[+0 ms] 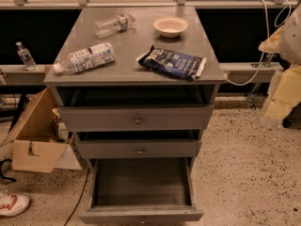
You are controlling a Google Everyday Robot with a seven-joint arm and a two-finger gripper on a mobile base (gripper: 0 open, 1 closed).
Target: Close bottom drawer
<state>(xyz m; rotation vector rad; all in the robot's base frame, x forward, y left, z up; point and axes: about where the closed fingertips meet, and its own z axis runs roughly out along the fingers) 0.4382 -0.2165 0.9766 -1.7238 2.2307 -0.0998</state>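
Note:
The grey wooden cabinet [136, 65] stands in the middle of the camera view with three drawers. The bottom drawer [141, 214] is pulled far out, and its bare grey inside [141, 182] is empty. Its front lies at the lower edge of the view, and its knob is cut off there. The middle drawer [139, 149] and the top drawer [136, 119] each stand a little way out, each with a small brass knob. My gripper [281, 95] shows as a pale blurred shape at the right edge, well right of the cabinet and apart from every drawer.
On the cabinet top lie a white-labelled bottle [84, 58], a clear bottle [113, 25], a white bowl [170, 26] and a dark snack bag [173, 62]. An open cardboard box [35, 135] and a shoe [11, 204] are on the floor at left. A white cable [244, 79] hangs at right.

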